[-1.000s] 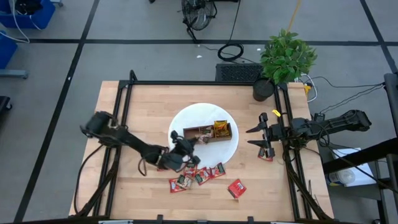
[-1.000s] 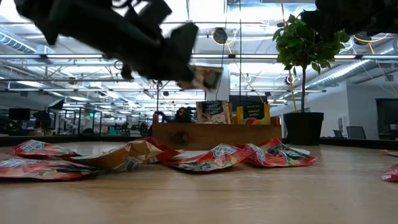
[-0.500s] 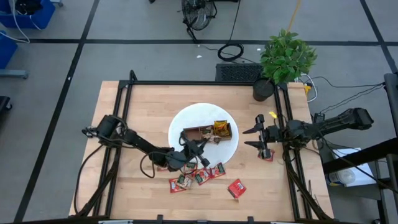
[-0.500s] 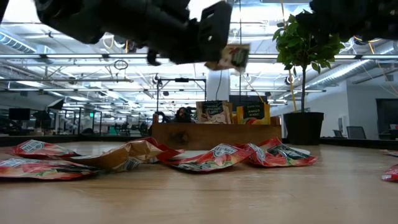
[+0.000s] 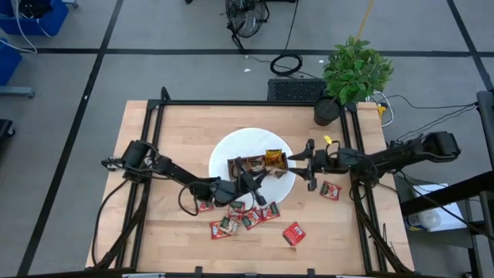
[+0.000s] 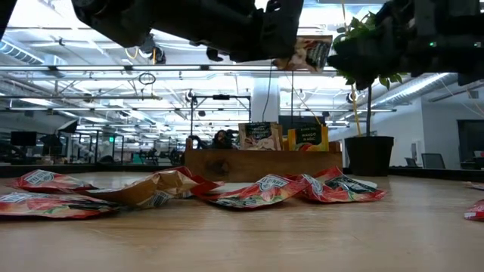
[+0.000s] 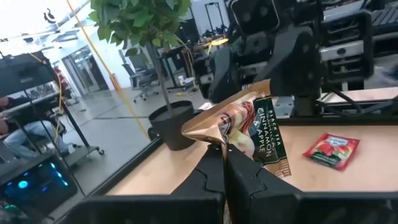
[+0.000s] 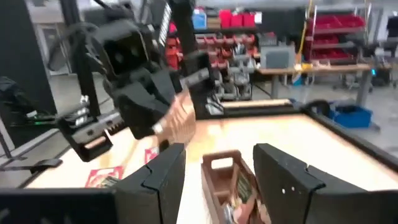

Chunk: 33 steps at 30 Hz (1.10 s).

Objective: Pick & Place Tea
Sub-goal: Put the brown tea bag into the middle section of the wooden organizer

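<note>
Tan tea sachet [image 7: 249, 127]: 1 in left gripper [image 7: 225, 148].

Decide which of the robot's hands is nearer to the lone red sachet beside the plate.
Right. The right hand hovers just beside the red sachet, over the plate edge. The left hand is farther off across the plate, shut on a tan sachet.

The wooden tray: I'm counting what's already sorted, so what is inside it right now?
In the wooden tray, yellow sachets stand at the right end, with another upright one beside them. The left gripper and its tan sachet cover part of the tray from above.
</note>
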Motion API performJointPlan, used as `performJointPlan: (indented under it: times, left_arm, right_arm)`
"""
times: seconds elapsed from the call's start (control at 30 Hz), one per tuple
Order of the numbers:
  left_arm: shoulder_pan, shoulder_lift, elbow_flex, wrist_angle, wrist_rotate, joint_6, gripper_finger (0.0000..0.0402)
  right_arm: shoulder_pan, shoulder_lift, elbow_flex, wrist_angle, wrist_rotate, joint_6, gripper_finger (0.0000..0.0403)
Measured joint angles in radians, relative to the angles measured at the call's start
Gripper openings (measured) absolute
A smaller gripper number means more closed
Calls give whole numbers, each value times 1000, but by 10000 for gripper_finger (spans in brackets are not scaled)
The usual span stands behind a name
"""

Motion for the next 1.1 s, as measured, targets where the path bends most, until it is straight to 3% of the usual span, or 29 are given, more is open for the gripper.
performJointPlan:
  times: [0.23, 0.47, 0.73, 0.9, 1.1]
  left_arm:
    - [9, 0, 0, 6, -1, 30, 0]
    - [6, -1, 0, 124, 0, 121, 0]
    - [12, -1, 0, 150, 57, 108, 0]
    - [12, -1, 0, 152, 56, 112, 0]
    - [13, -1, -1, 110, 55, 97, 2]
  right_arm:
    - [-12, 149, 54, 58, -127, 60, 182]
    - [-12, 236, 87, 91, -129, 66, 182]
    - [-12, 245, 106, 99, -130, 45, 171]
    - [-11, 245, 106, 111, -130, 12, 126]
    - [1, 245, 106, 119, -130, -76, 14]
